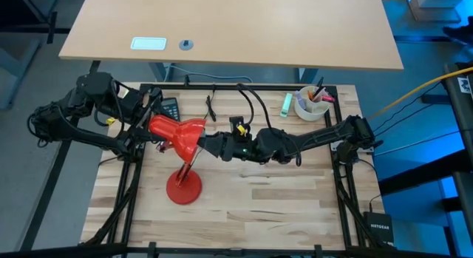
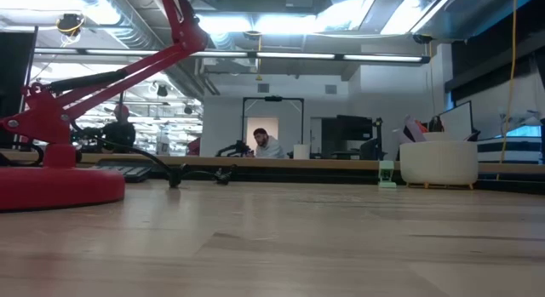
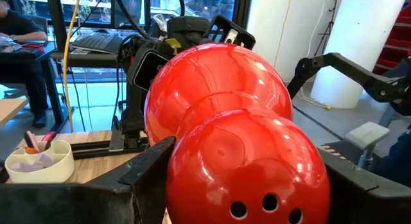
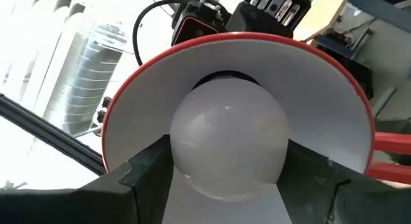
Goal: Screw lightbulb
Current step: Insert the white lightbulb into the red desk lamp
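A red desk lamp stands on its round base (image 1: 182, 188) on the wooden table; its red shade (image 1: 179, 134) is raised and lies level, its mouth toward the table's right. My left gripper (image 1: 151, 127) is shut on the shade's closed rear end. My right gripper (image 1: 209, 145) reaches into the shade's mouth and is shut on the white frosted lightbulb (image 4: 228, 139), which sits inside the shade's white interior (image 4: 321, 83). The bulb's screw base is hidden. My left gripper holds the shade's rounded rear housing (image 3: 241, 163) between its two fingers, one on each side, coming level from the table's left. The shade is held clear of the table. My right gripper pinches the bulb's rounded glass (image 4: 192, 156) between its two fingers, one on each side, coming level from the table's right, along the shade's axis. The bulb sits deep in the shade, its base end hidden.
A white cup of pens (image 1: 310, 103) and a small green object (image 1: 285, 103) stand at the table's far right. A black calculator (image 1: 171, 108) and black cables (image 1: 222, 103) lie at the far side. The near half of the table (image 1: 281, 206) shows bare wood.
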Controlling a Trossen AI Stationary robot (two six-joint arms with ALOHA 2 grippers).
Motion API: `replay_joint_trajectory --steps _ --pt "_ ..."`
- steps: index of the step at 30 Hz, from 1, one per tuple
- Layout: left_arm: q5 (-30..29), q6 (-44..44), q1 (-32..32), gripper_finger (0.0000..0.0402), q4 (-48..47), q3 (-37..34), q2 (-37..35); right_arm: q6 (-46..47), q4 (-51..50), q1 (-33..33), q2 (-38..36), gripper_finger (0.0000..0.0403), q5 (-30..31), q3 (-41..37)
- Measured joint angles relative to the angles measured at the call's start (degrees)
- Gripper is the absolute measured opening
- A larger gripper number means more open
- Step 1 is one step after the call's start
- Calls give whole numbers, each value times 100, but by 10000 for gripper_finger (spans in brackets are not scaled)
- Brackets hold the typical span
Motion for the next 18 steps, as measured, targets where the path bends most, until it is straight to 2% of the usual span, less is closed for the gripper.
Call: replay_joint_trajectory --steps 8,18 --pt "39 -10 -4 266 5 0 0 15 -94 -4 0 268 -535 -2" --pt "7 -178 -4 266 -8 0 0 16 -74 -1 4 273 -265 -4"
